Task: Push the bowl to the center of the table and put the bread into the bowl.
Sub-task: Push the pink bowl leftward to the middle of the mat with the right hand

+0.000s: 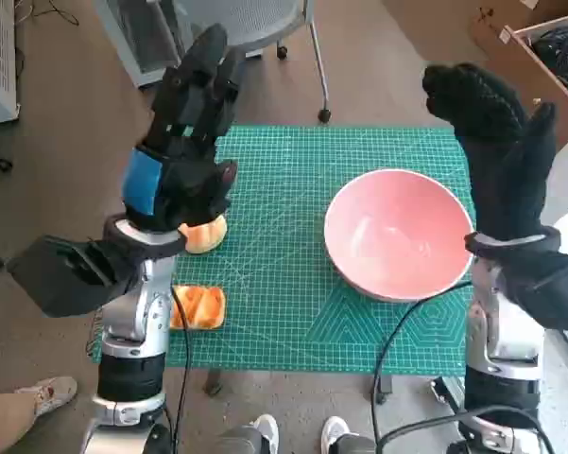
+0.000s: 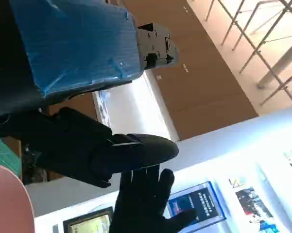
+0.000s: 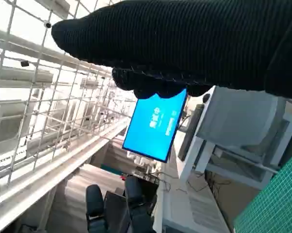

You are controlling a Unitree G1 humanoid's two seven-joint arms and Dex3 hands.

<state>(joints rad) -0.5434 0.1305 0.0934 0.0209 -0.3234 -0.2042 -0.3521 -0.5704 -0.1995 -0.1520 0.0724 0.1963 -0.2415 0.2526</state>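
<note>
A pink bowl [image 1: 399,233] stands on the right half of the green cutting mat [image 1: 284,284]; its rim [image 2: 5,204] also shows in the left wrist view. One bread piece [image 1: 204,234] lies at the mat's left side, partly hidden under my left hand [image 1: 187,142]. A second toasted bread piece [image 1: 197,307] lies near the mat's front left corner. My left hand is raised above the mat with fingers spread, holding nothing. My right hand [image 1: 496,151] is raised beside the bowl's right rim, fingers extended upward, empty. The gloved right hand [image 2: 146,204] also appears in the left wrist view.
An office chair base [image 1: 293,47] stands beyond the table's far edge. A wooden box [image 1: 539,57] sits at the far right. A person's shoes [image 1: 293,435] show at the table's near edge, another shoe [image 1: 47,390] at the left.
</note>
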